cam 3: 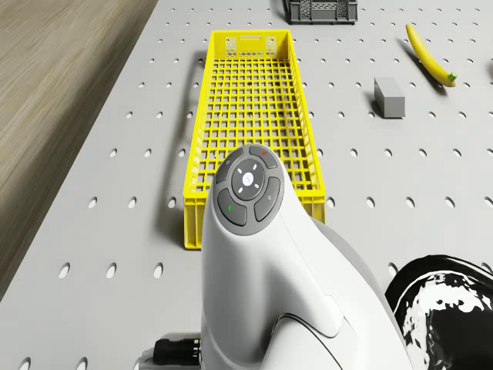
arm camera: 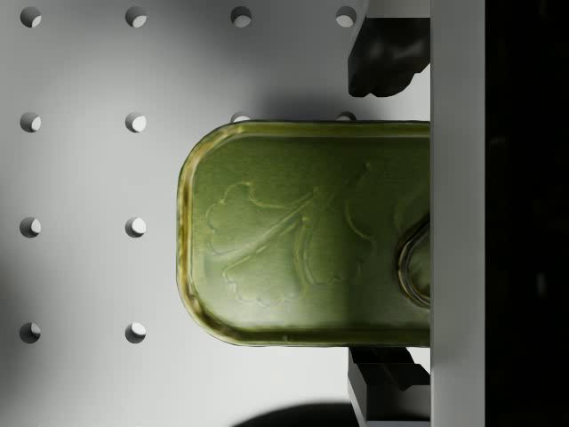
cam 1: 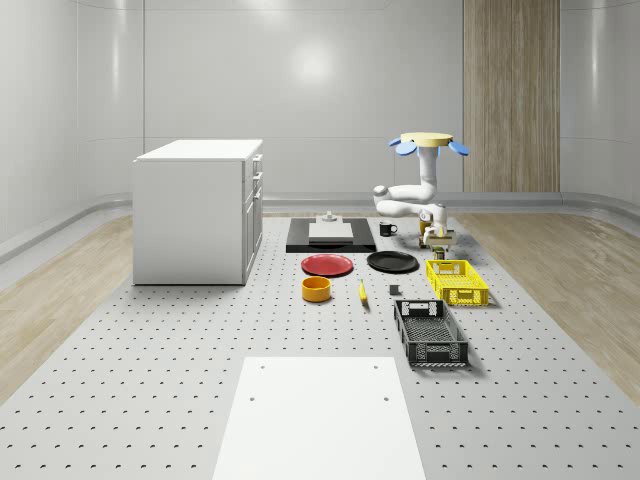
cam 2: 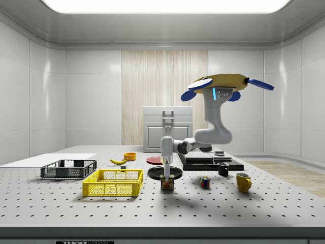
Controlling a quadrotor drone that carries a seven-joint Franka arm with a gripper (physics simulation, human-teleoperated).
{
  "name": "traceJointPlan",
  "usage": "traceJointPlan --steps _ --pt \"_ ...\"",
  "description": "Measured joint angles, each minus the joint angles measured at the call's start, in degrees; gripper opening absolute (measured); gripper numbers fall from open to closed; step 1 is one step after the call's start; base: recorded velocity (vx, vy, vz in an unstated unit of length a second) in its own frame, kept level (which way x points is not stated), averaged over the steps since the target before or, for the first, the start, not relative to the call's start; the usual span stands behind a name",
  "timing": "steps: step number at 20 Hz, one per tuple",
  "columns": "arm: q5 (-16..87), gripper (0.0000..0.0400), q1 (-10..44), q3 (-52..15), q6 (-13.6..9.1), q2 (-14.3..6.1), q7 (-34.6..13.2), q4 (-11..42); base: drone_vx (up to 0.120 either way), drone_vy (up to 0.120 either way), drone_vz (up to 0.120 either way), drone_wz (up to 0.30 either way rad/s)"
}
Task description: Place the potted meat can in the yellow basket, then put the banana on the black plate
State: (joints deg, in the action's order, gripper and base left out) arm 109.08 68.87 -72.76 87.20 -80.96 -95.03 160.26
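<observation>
The potted meat can, with a green lid, stands on the perforated table between the yellow basket and a Rubik's cube. My gripper points straight down over it, one finger on each side; a strip of table shows between that finger and the can. The drone hovers above the table's far right, its arm bent down to the gripper just behind the yellow basket. The banana lies near the black plate. The basket holds nothing.
A black basket sits in front of the yellow one. A red plate, an orange bowl and a grey block lie nearby. A yellow mug, a black mug and a white cabinet stand further off.
</observation>
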Motion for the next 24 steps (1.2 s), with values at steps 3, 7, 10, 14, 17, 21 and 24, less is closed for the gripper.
traceJointPlan --steps 3,7,10,14,17,21,24 --pt "0.04 0.04 0.01 0.15 0.44 -0.35 0.13 -0.18 0.0 0.0 0.0 0.0" --pt "-0.04 0.04 0.09 0.22 0.9 -0.78 0.16 -0.3 0.0 0.0 0.0 0.0" --pt "-0.13 0.04 0.17 0.22 1.2 -1.07 0.12 -0.35 0.0 0.0 0.0 0.0" --pt "-0.28 0.0334 0.29 0.19 1.56 -1.45 0.05 -0.4 0.0 0.0 0.0 0.0" --pt "-0.39 0.0291 0.38 0.16 1.81 -1.72 -0.02 -0.42 0.0 0.0 0.0 0.0" --pt "-0.36 0.0292 0.5 0.12 2.04 -2.06 -0.98 -0.42 0.0 0.0 0.0 0.0" --pt "-0.83 0.0292 0.57 -0.36 2.08 -2.34 -1.48 -0.31 0.0 0.0 0.0 0.0"
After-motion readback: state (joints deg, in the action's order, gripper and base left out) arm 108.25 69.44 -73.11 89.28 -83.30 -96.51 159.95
